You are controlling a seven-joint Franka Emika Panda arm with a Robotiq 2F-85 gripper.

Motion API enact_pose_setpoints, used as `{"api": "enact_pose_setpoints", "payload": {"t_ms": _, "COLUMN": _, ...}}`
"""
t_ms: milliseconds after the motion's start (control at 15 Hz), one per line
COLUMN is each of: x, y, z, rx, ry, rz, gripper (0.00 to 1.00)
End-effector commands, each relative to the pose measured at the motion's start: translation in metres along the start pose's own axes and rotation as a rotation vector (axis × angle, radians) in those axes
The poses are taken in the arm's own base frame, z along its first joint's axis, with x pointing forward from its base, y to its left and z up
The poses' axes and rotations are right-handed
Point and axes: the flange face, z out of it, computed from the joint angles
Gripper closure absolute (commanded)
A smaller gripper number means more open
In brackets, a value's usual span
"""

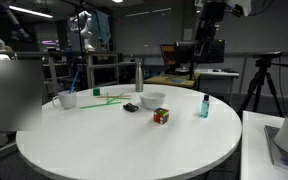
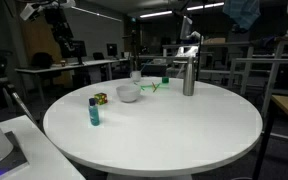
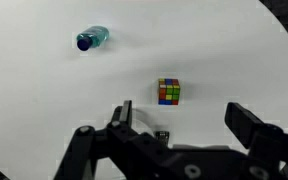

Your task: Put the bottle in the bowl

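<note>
White bench [image 3: 44, 100] fills the wrist view, which looks down from high up. The hand [image 3: 184, 120] is at the bottom edge. Its two fingers [image 3: 246, 120] are spread wide apart, and nothing is between them. A colour cube [image 3: 169, 92] sits just ahead of the hand, about in line with the gap. The bottle [image 3: 91, 39] is farther ahead and off past the finger on the left of the picture. Its dark cap points up at the camera, so I think it is standing. The bowl is partly in this view, behind the finger on the left.

In an exterior view, the arm [image 1: 209, 30] hangs high over the bench. It is too dark there to see the fingers. The bottle [image 1: 204, 105] stands far below it. The bowl [image 1: 153, 99] is off to one side, past the cube [image 1: 161, 116]. A tall grey bottle [image 1: 138, 76] and a white cup [image 1: 68, 99] are farther from the hand than the bowl.

In an exterior view, the bottle [image 2: 94, 110] stands near the cube [image 2: 100, 99] but does not touch it. The bowl [image 2: 129, 93] is a little way beyond them.

I think the job is only starting, and the hand is going for the bottle. Next, the hand should slide over the bottle and come down with one finger on each side. Then it should squeeze softly. The bottle is thin and could tip, and the cube is close by.
</note>
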Motion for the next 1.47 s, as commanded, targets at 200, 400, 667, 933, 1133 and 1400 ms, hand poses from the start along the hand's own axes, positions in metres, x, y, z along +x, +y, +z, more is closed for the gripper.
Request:
{"api": "enact_pose_setpoints", "payload": {"t_ms": 200, "x": 0.004, "y": 0.014, "z": 0.003, "rx": -0.013, "ry": -0.008, "rz": 0.047, "gripper": 0.00}}
{"api": "enact_pose_setpoints", "payload": {"t_ms": 400, "x": 0.009, "y": 0.031, "z": 0.006, "rx": -0.038, "ry": -0.004, "rz": 0.077, "gripper": 0.00}}
{"api": "enact_pose_setpoints", "payload": {"t_ms": 667, "x": 0.015, "y": 0.051, "z": 0.014, "rx": -0.062, "ry": -0.014, "rz": 0.124, "gripper": 0.00}}
{"api": "enact_pose_setpoints", "payload": {"t_ms": 933, "x": 0.021, "y": 0.073, "z": 0.028, "rx": -0.090, "ry": -0.032, "rz": 0.168, "gripper": 0.00}}
{"api": "enact_pose_setpoints", "payload": {"t_ms": 1133, "x": 0.028, "y": 0.087, "z": 0.045, "rx": -0.101, "ry": -0.046, "rz": 0.191, "gripper": 0.00}}
{"api": "enact_pose_setpoints", "payload": {"t_ms": 1400, "x": 0.034, "y": 0.103, "z": 0.073, "rx": -0.096, "ry": -0.085, "rz": 0.238, "gripper": 0.00}}
